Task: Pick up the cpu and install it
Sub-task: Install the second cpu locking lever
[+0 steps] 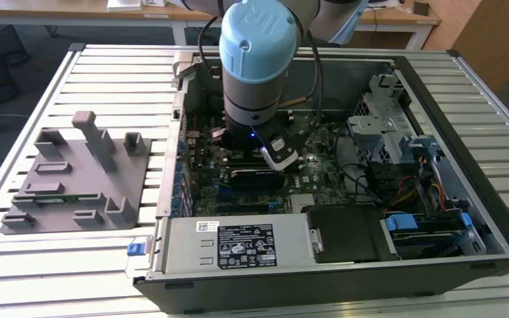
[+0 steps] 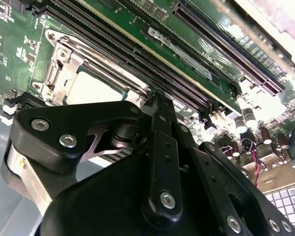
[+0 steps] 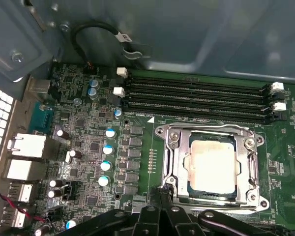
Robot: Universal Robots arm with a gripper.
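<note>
Slatted white table [image 1: 104, 265], item one: you have an open PC case [image 1: 325, 278] lying on it, with a grey tray [image 1: 69, 192] beside it toward the exterior view's left.

Arm [image 1: 254, 59]: you see it reaching down into the case over the green board [image 1: 236, 199].

Board, in the first wrist view: you find four long memory slots [image 3: 196, 101] running side by side, and just beside them the square socket [image 3: 211, 164] with its metal frame.

Cpu [image 3: 213, 164]: you find it already lying flat inside the socket, silver top up, square with the frame. In the second wrist view it shows again [image 2: 93, 88], partly hidden behind the black linkage.

Gripper [image 3: 163, 192]: you see its fingers pressed together to a narrow point, holding nothing. The tip sits at the socket's edge, near a frame corner, close to where the thin lever would be; you cannot tell whether it touches.

Key relation: the cpu lies just beyond the fingertips, across the frame edge, with the slots further on the same way. The socket has no long axis to speak of; the slots' long axis runs parallel to the frame edge opposite the tip.
</note>
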